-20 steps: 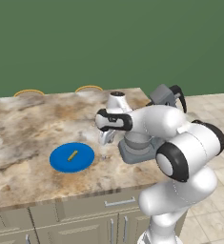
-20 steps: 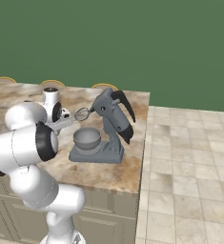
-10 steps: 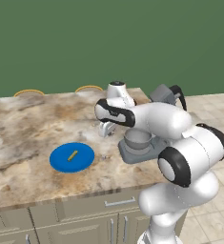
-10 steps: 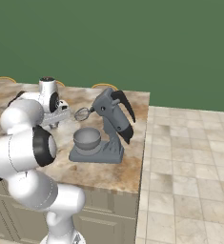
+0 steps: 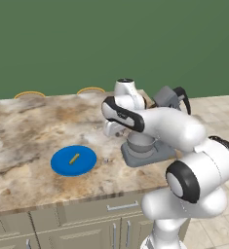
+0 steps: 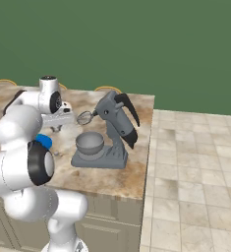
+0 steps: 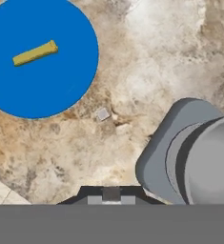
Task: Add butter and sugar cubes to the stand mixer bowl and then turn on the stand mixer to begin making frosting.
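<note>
Tool [image 7: 111,194] clenched, empty, hovering over the counter [image 5: 28,126] between plate [image 5: 73,160] and bowl [image 5: 140,141]. Butter [image 5: 74,158] lying on the plate to the left, one sugar cube [image 7: 103,114] on the counter just beside the plate. Best to open wide, drop straight over the cube, close gently, then lift clear of the mixer [image 6: 112,130] base.

Blue plate [image 7: 61,81], yellow-tan butter [image 7: 35,53], seemingly greyish cube [image 7: 103,114].

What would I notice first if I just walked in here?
Probably the bright blue plate on the brown stone counter, with a small yellow butter stick lying on it. Next, the grey stand mixer near the counter's end, its metal bowl sitting under the whisk.
</note>
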Robot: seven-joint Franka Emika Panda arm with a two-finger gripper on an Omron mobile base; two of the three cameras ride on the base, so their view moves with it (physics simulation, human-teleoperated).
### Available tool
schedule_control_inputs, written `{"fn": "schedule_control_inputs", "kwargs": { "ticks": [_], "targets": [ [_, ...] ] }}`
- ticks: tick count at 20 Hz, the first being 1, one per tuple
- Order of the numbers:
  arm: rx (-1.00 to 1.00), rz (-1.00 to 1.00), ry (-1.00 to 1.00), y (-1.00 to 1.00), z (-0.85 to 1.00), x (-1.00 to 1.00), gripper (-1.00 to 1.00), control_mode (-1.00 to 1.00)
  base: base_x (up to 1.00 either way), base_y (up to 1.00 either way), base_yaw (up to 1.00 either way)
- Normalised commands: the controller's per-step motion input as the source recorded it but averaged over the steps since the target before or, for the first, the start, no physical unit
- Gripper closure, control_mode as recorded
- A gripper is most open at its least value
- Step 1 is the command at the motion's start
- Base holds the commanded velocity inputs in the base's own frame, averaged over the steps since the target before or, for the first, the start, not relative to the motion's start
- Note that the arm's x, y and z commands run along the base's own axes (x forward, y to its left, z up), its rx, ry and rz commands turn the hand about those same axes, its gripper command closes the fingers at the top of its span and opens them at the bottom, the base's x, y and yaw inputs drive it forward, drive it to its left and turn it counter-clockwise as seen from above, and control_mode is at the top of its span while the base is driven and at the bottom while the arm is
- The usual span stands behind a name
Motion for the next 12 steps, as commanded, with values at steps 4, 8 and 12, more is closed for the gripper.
{"fn": "schedule_control_inputs", "kwargs": {
  "ticks": [4,8,12],
  "targets": [
    [0.0,-0.27,0.0,-0.31,0.01,-0.31,1.0,-1.0,0.0,0.0,0.0],
    [0.0,-0.27,0.0,-0.42,0.17,-0.16,1.0,-1.0,0.0,0.0,0.0],
    [0.0,-0.26,0.0,-0.37,0.21,-0.08,1.0,-1.0,0.0,0.0,0.0]
  ]
}}
